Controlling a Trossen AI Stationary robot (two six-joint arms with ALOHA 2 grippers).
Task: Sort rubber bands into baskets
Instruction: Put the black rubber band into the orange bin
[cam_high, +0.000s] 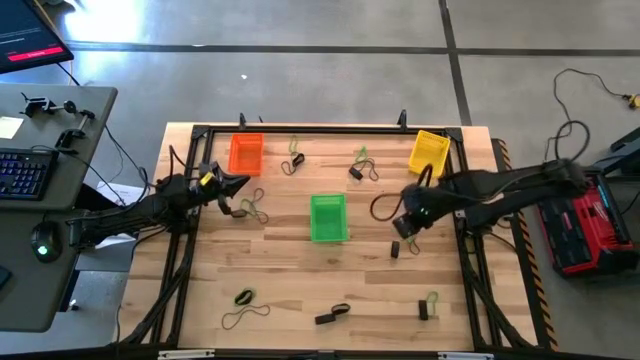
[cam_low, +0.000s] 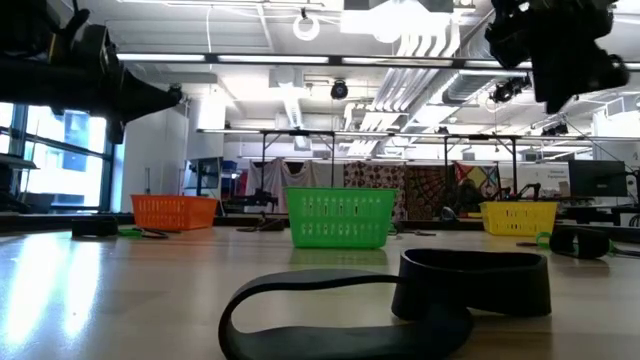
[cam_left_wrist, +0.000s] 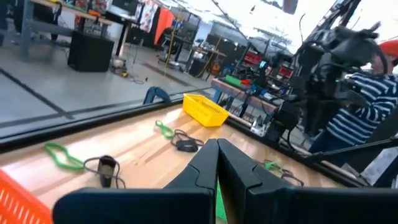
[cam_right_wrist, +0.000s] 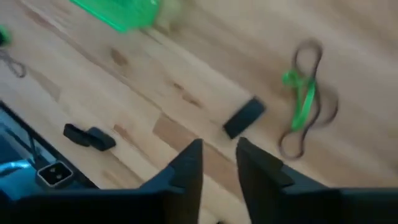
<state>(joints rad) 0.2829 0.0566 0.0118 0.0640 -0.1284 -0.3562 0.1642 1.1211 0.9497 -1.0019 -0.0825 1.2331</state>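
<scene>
Three baskets on the table (cam_high: 300, 280): orange (cam_high: 245, 154) far left, green (cam_high: 328, 218) centre, yellow (cam_high: 429, 151) far right. Bands lie scattered loose around them; none seen inside a basket. Right gripper (cam_high: 403, 226) hangs above the wood between green and yellow baskets, jaws a narrow gap apart, holding nothing. A short black bundle (cam_right_wrist: 244, 117) lies just ahead of it, a green-and-black loop (cam_right_wrist: 305, 99) near that. Left gripper (cam_high: 240, 184) sits just beside the orange basket, jaws pressed shut, empty. Bands look light, floppy and thin, likely to lie flat and slip; the bundle's thick middle is probably the easiest pinch.
</scene>
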